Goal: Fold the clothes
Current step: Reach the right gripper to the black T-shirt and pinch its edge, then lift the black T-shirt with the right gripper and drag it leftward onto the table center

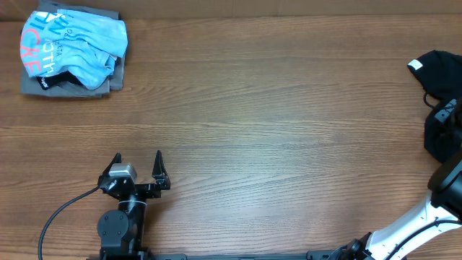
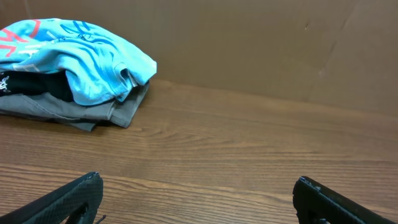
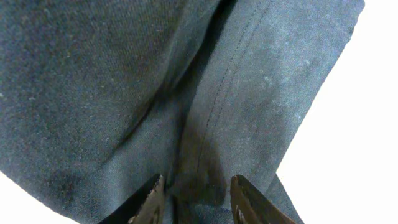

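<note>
Black T-shirt [image 1: 442, 94] bunched at table [image 1: 253, 108] edge, 3 o'clock, white label [image 1: 416, 66] at its top. Right gripper [image 3: 198, 202] on it, fingers closing on fold of dark cloth. Left gripper [image 1: 138, 173] at 7 o'clock, fingers spread wide, holding nothing. Light blue shirt [image 1: 72, 43] atop grey garment [image 1: 29, 85] at 10 o'clock.

table [image 1: 274, 108] centre: open | far-left corner: folded pile [image 1: 72, 54] | right edge: black T-shirt [image 1: 444, 72]

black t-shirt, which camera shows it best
Overhead: the black T-shirt sits bunched at the right edge, white label visible. Right wrist shows only close-up fabric at the right gripper; left wrist misses it entirely.
</note>
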You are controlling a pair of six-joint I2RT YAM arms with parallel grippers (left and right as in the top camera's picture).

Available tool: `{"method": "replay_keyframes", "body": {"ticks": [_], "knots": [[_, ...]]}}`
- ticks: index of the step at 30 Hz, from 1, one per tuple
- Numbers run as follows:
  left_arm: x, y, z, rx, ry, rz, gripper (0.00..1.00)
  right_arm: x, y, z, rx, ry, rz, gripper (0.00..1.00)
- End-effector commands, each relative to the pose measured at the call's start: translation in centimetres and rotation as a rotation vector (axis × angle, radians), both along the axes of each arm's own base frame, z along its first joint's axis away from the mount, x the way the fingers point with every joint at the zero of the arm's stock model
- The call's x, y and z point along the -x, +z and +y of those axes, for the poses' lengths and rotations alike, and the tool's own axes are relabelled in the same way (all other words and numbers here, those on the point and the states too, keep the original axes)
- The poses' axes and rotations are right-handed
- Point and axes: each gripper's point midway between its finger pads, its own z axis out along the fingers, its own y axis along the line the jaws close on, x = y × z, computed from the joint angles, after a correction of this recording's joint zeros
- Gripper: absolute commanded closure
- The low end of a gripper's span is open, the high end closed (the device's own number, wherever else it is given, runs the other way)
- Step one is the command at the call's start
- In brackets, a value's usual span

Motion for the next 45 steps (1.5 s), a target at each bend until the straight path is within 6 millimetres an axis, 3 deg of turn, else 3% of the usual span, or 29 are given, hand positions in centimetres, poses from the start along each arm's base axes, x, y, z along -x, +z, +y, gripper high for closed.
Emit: {"method": "replay_keyframes", "body": {"ticks": [1,5,12,16,22,23,26,28,32,35,39,43,45], "knots": [[0.0,0.1,0.3,-0.019,0.013,-0.007,0.00,-0.4,1.1,-0.7,0.029,-0.010,-0.018,0.73],[0.0,0.1,0.3,-0.019,0.013,-0.007,0.00,-0.4,1.1,-0.7,0.029,-0.010,-0.018,0.95],[0.0,0.1,0.3,-0.019,0.013,-0.007,0.00,0.3,2.3,-1.4,0.078,-0.045,0.004,0.96],[0.0,0.1,0.3,-0.019,0.013,-0.007,0.00,0.5,6.2,-1.8,0.135,-0.086,-0.060,0.96],[0.0,0.1,0.3,-0.019,0.013,-0.007,0.00,-0.4,16.2,0.0,0.196,-0.063,-0.294,0.96],[0.0,0.1,0.3,-0.019,0.013,-0.007,0.00,-1.2,19.0,1.6,0.184,-0.013,-0.382,0.96],[0.0,0.1,0.3,-0.019,0.013,-0.007,0.00,-2.7,23.6,5.6,0.132,0.106,-0.540,0.96],[0.0,0.1,0.3,-0.019,0.013,-0.008,0.00,-3.8,26.1,8.8,0.083,0.186,-0.634,0.96],[0.0,0.1,0.3,-0.019,0.013,-0.007,0.00,-6.1,30.1,17.3,-0.024,0.381,-0.771,0.96],[0.0,0.1,0.3,-0.019,0.013,-0.007,0.00,-7.7,31.0,23.9,-0.105,0.525,-0.806,0.96],[0.0,0.1,0.3,-0.019,0.013,-0.007,0.00,-9.2,30.2,35.7,-0.254,0.757,-0.792,0.96],[0.0,0.1,0.3,-0.019,0.013,-0.007,0.00,-9.1,28.8,47.8,-0.361,1.003,-0.762,0.96],[0.0,0.1,0.3,-0.019,0.013,-0.008,0.00,-8.4,28.3,52.4,-0.389,1.096,-0.760,0.96]]}}
